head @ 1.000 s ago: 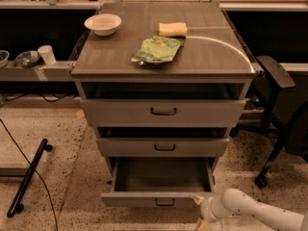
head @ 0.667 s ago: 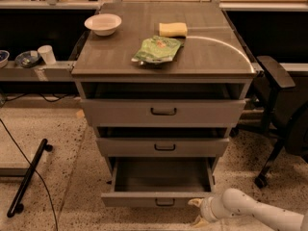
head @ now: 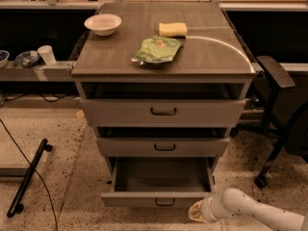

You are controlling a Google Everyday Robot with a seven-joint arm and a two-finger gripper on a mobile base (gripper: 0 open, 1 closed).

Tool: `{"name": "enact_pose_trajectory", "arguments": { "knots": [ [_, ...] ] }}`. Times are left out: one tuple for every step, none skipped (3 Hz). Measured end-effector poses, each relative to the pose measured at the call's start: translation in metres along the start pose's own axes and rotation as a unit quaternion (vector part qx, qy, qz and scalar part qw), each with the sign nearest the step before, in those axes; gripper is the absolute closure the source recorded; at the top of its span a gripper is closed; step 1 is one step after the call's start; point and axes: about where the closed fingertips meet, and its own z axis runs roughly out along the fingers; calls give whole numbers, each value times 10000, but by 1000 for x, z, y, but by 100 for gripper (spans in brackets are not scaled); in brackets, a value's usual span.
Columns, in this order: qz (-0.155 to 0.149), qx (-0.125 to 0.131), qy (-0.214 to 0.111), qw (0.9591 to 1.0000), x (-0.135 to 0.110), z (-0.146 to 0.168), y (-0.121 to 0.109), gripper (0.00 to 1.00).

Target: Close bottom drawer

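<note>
The bottom drawer (head: 161,198) is the narrowest of three grey drawers. It stands pulled far out, with a low front panel, a small dark loop handle (head: 164,202) and a bare grey box inside. My gripper (head: 196,211) is low at the bottom right, just right of the drawer's front panel near floor level, on the end of my white arm (head: 255,213). I cannot make out contact with the panel.
The middle drawer (head: 163,147) and top drawer (head: 162,112) stick out a little. On the cabinet top lie a white bowl (head: 103,23), a green bag (head: 157,49) and a yellow sponge (head: 173,29). A dark office chair (head: 279,114) stands right; a black bar (head: 29,174) lies on the floor left.
My gripper has moved a little left and down, closer to the right end of the bottom drawer's front. The drawer's position looks unchanged.
</note>
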Motion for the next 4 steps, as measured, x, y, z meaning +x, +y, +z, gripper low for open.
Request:
{"name": "enact_pose_trajectory", "arguments": {
  "knots": [
    [-1, -3, -6, 10000, 0, 0, 0, 100],
    [-121, 225, 218, 9994, 9, 18, -11, 100],
    [-261, 571, 519, 9967, 24, 40, -30, 100],
    [-360, 735, 631, 9946, 30, 52, -44, 82]
  ]
}}
